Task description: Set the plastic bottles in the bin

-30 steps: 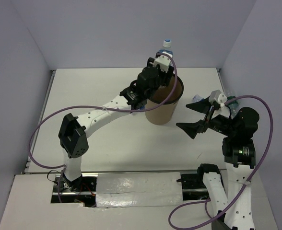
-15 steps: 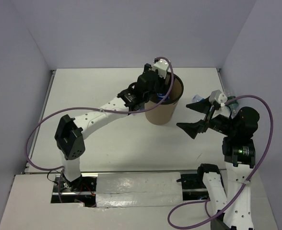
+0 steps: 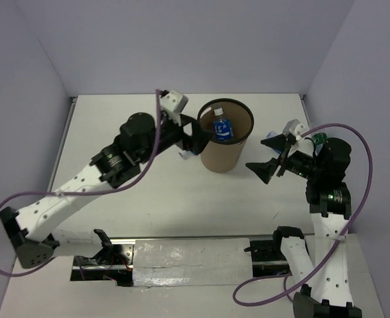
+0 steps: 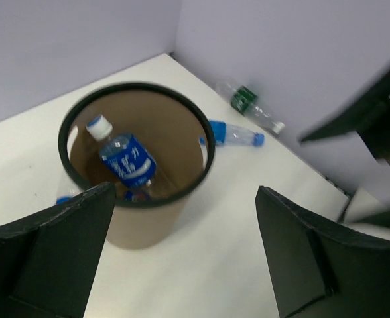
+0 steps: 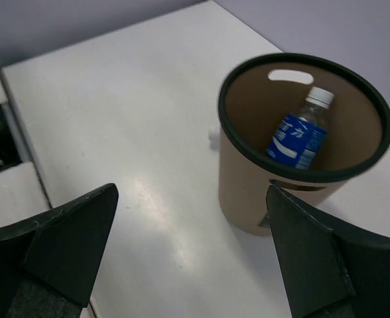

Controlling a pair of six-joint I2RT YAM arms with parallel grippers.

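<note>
1 bottle (image 3: 221, 129) already rests inside the bin (image 3: 220, 159), tilted against the wall with its cap up. 2 more lie on their sides on the table (image 3: 115, 109) to the right of the bin: a blue-capped bottle (image 4: 233, 134) near it and a green-labelled bottle (image 4: 250, 104) farther toward the right wall. The left gripper (image 4: 185, 195) hovers at the bin's left side, jaws spread wide and empty. The right gripper (image 5: 192, 199) is likewise released and carries nothing.

We judge the next pick belongs to the right arm, which is nearer the 2 bottles. We should come down over the middle of the blue-capped bottle, with the jaws across its narrow width so it cannot roll away. Once it is gripped, we lift it above the black rim and let go only when it is centred over the opening.
</note>
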